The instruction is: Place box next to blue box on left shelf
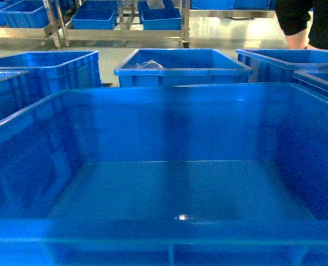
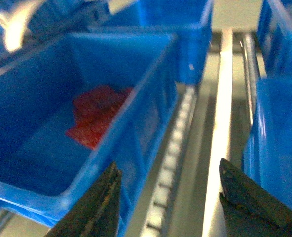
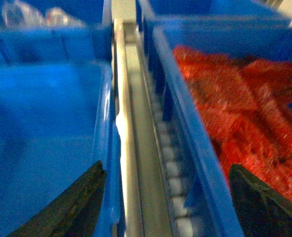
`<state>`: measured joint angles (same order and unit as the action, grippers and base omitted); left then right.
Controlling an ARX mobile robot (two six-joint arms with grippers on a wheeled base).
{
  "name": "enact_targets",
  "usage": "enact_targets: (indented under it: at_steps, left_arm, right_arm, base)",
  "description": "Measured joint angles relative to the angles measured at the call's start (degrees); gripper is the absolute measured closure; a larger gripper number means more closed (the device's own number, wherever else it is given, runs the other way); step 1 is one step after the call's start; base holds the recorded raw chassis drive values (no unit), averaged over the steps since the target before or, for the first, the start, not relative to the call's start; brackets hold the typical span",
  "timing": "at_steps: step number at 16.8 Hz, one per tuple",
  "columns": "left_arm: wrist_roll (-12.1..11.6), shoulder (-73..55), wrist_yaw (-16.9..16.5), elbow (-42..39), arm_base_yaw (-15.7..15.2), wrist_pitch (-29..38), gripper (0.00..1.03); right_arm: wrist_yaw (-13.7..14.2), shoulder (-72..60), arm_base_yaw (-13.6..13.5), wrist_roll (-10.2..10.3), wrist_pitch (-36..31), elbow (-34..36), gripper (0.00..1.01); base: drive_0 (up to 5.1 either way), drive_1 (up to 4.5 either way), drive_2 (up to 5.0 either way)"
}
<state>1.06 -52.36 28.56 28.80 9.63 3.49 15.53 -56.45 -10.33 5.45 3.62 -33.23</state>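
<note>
Head view is filled by the large bright-blue rigid plastic crate (image 1: 169, 183), empty, directly before the robot, with more blue crates (image 1: 180, 65) just beyond its far wall. Neither gripper shows there. Left wrist view has the left gripper (image 2: 168, 197) spread wide, holding nothing, over a roller rail (image 2: 173, 148) beside a blue bin with a red bag (image 2: 99, 116). Right gripper (image 3: 165, 202) likewise gapes empty above a rail, next to a bin of red mesh bags (image 3: 244, 98). Judging by its build, the crate is stiff, light when empty, smooth-walled and slippery; the thick rim on opposite sides looks the best hold.
</note>
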Motion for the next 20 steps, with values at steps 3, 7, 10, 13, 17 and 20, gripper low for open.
enact_targets:
  at_steps: [3,7,10,13,17,20]
  left_arm:
    - [0.2,4.7,0.9,1.8,2.2,1.7,0.10]
    - [-0.6,9.8,2.0,0.9,3.6,3.0,0.05]
    - [-1.4,10.0,3.4,-0.1,3.7,3.5,0.05]
    - [-1.3,16.8,-19.9,-10.5,-2.8,14.2,0.42]
    - [-1.3,19.2,-23.1,-14.8,-4.1,14.8,0.65]
    - [-1.3,21.0,-26.6,-16.5,-7.0,14.8,0.76]
  right_arm:
    - [1.6,5.0,-0.9,-0.1,-1.9,-2.0,0.02]
    - [4.7,8.2,0.3,-1.2,-3.7,-0.2,0.03]
    - [5.9,8.5,0.7,-2.3,-5.7,0.7,0.04]
    - [-9.8,15.1,5.1,-4.3,-26.4,14.5,0.42]
    - [-14.7,18.3,8.5,-4.9,-26.9,18.9,0.66]
    - [-14.8,19.8,10.6,-4.9,-27.2,20.5,0.77]
  base:
    - [0.0,0.00,0.0]
    - [0.0,0.00,0.0]
    - [0.0,0.00,0.0]
    - [0.0,0.00,0.0]
    - [0.0,0.00,0.0]
    - [0.0,0.00,0.0]
